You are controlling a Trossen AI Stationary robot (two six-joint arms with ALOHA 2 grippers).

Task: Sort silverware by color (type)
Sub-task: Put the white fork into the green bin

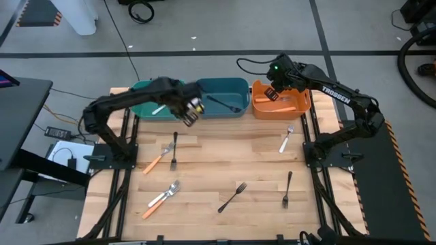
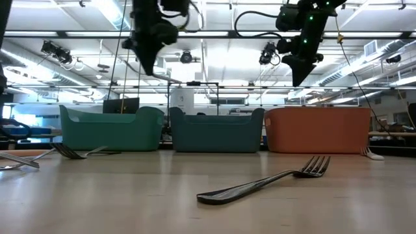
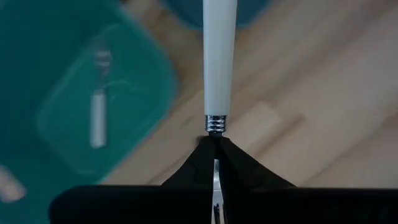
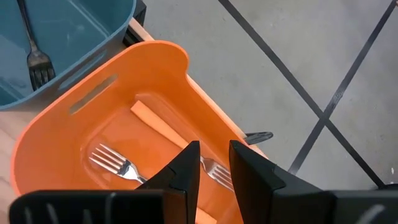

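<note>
My left gripper (image 1: 189,111) hangs in the air between the teal bin (image 1: 146,109) and the blue bin (image 1: 228,92), shut on a white-handled piece of silverware (image 3: 219,56). The teal bin holds another white piece (image 3: 98,118). My right gripper (image 1: 271,92) is open above the orange bin (image 4: 74,143), where two orange-handled forks (image 4: 115,163) lie. A black fork (image 4: 34,59) lies in the blue bin. On the table lie black forks (image 1: 233,197), a white fork (image 1: 286,139) and orange-handled pieces (image 1: 157,161). My left gripper pinches the white-handled piece by its metal neck (image 3: 215,177), just behind the silver collar (image 3: 214,124). The fingers (image 3: 200,158) lie along the piece, and the white handle sticks out past their tips. It is lifted clear of the table.
Three bins stand in a row along the far edge of the wooden table (image 1: 225,156). Loose silverware is scattered over the table's middle and near part, among it a black fork (image 2: 260,183) close to the near edge. Arm bases stand at the left and right sides.
</note>
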